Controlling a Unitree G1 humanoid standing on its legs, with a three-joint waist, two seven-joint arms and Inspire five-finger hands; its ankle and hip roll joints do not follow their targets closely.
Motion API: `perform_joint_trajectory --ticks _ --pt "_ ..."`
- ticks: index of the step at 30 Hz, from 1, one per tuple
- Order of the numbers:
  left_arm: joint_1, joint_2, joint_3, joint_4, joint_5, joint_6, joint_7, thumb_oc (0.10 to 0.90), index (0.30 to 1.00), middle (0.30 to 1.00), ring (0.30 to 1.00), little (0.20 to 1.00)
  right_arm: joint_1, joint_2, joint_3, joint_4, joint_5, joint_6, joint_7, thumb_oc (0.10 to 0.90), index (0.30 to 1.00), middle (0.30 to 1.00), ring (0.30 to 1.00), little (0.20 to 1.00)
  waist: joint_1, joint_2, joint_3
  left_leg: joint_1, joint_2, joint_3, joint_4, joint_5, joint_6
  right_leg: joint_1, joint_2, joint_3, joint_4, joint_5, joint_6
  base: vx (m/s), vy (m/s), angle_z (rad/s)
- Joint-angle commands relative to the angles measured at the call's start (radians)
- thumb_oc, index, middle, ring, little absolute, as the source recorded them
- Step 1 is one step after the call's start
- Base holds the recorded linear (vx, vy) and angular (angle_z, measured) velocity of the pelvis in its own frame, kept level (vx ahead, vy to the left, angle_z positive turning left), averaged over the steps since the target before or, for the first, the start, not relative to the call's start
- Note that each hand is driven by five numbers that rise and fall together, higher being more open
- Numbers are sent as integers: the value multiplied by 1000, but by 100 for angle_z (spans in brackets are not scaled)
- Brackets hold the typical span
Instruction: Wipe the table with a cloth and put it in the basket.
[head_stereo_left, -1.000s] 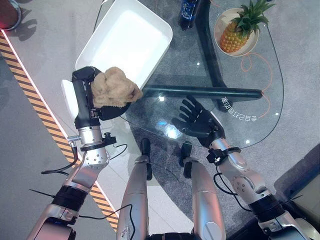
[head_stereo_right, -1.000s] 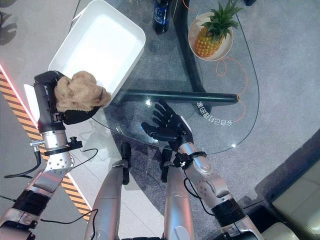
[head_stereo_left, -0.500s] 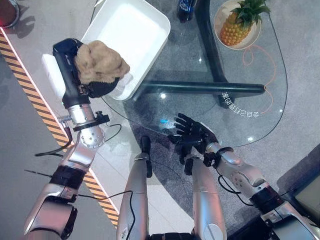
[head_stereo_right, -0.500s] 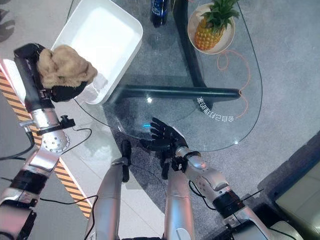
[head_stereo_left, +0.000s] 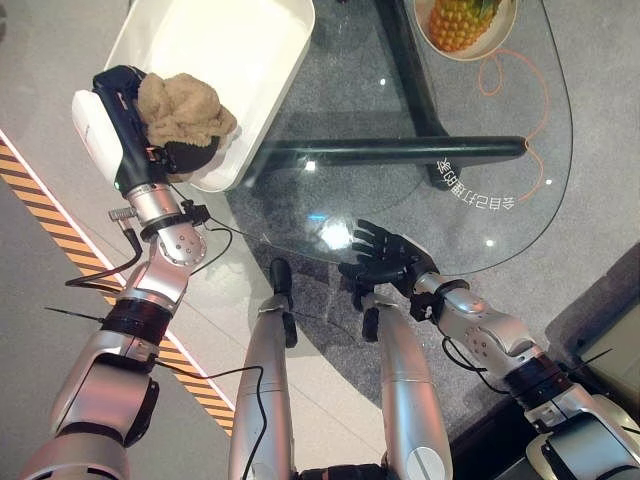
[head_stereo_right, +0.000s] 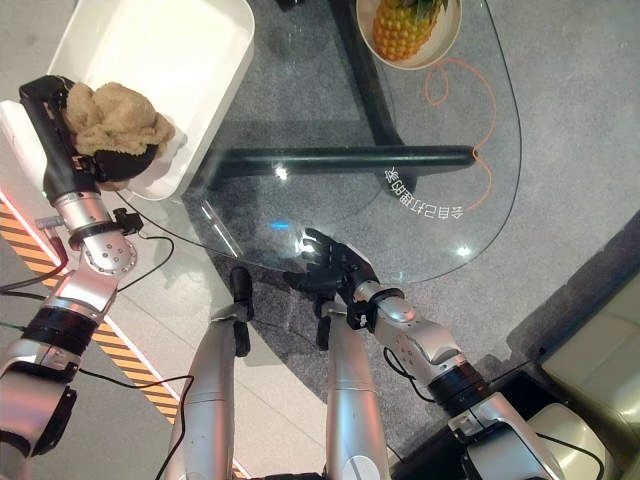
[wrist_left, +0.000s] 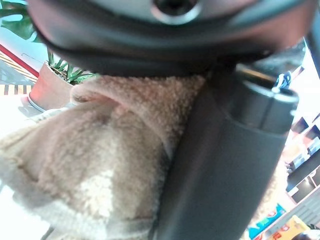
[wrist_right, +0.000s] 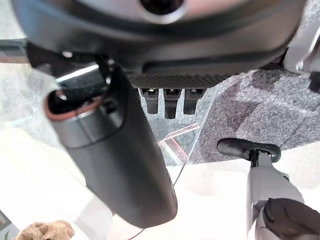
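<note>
1. Cloth (head_stereo_left: 183, 108): a crumpled tan, fleecy bundle, grasped in the left hand (head_stereo_left: 180, 155); the dark fingers curl round it from below, and the left wrist view shows the thumb (wrist_left: 220, 165) pressed against the pile.
2. Left hand: raised at the near corner of the white basket (head_stereo_left: 215, 50), so that the cloth hangs over that corner's rim, partly above the basket's inside.
3. Basket: a white rectangular tub with rounded corners, standing on the far left part of the glass table (head_stereo_left: 500, 130), just beyond the left hand.
4. Right hand (head_stereo_left: 385, 255): released, fingers spread and nearly straight, holding nothing, at the near edge of the glass table, well apart from the cloth.
5. Pineapple (head_stereo_right: 400, 25): resting on a pale plate (head_stereo_right: 445, 35) on the far part of the table, well beyond the right hand.
6. Dark table frame (head_stereo_left: 400, 150): visible through the glass, between the two hands and the pineapple.
</note>
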Motion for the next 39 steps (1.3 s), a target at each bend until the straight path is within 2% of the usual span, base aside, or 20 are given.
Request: perform_joint_trajectory --ticks 1,8,17,18,19,29,39 --pt "-124 110 40 -20 -31 -34 89 100 300 300 300 200 12 -19 25 -79 22 -18 35 800 900 900 900 900 -2 -9 -24 53 -62 91 -39 -70 70 -1 84 24 -131 102 15 1 56 -8" --pt "-192 143 4 52 -69 -4 84 100 300 300 300 200 0 -28 27 -76 26 -19 37 800 900 900 900 900 -17 -25 -24 12 -60 84 -30 -80 69 -38 86 37 -154 126 23 8 42 -8" --pt "-293 181 -55 178 -144 92 51 100 300 300 300 200 -19 -35 40 -44 50 -60 56 800 900 900 900 900 -33 -55 -24 -13 -54 81 -31 -87 64 -54 90 31 -173 145 33 -4 5 -5" --pt "-303 183 -58 194 -155 103 39 331 498 498 498 431 -17 -34 42 -40 49 -65 62 800 900 900 900 900 -35 -58 -24 -12 -54 81 -32 -88 64 -53 91 30 -173 146 34 0 -18 -4" --pt "-312 187 -63 214 -174 116 21 800 900 900 900 900 -17 -33 45 -40 49 -68 69 800 900 900 900 900 -38 -62 -24 -9 -53 80 -33 -90 63 -51 92 31 -174 147 37 0 0 0" --pt "-357 205 -100 280 -134 130 -27 800 900 900 900 900 -3 -12 54 -46 52 -99 74 800 900 900 900 900 -41 -86 -24 21 -54 75 -57 -92 65 -24 102 18 -189 152 41 -13 -46 -2" --pt "-344 229 -93 271 -117 102 -28 800 900 900 900 900 52 2 45 -82 31 -107 73 800 900 900 900 900 -40 -79 -24 59 -50 84 -79 -88 66 8 97 2 -185 136 35 -18 -42 0"
